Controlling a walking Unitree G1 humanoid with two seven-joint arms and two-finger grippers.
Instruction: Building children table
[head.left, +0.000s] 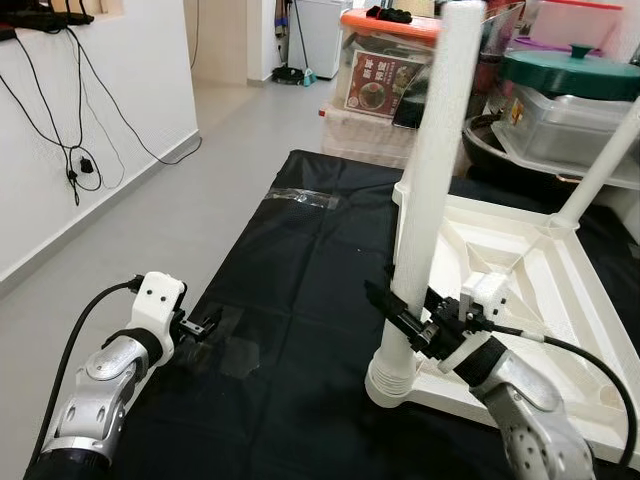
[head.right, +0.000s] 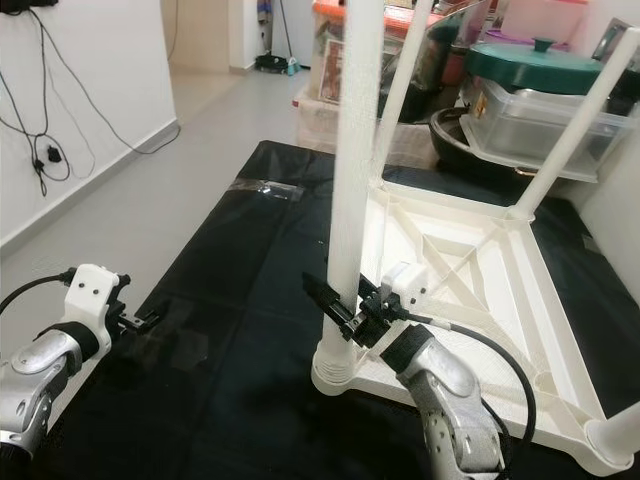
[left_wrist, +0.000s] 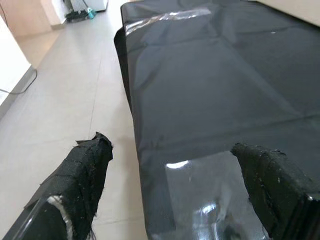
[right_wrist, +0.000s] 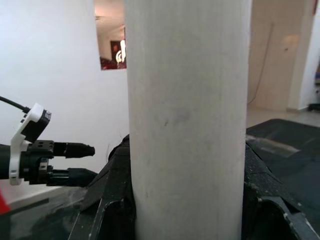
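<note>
At your far left, the left gripper (head.left: 205, 325) hovers over the near-left edge of the black sheet (head.left: 300, 300), its fingers (left_wrist: 82, 180) spread wide with nothing between them. Moving right, your right gripper (head.left: 400, 315) is clamped around the nearest white table leg (head.left: 430, 180), low on the shaft just above its ribbed collar. That leg stands upright in the near corner of the upturned white tabletop (head.right: 520, 300), which lies on the sheet. Further right another leg (head.right: 575, 125) rises from the far corner.

Right end effector (head.left: 398, 306) clamps upright white leg (head.left: 432, 170).
</note>
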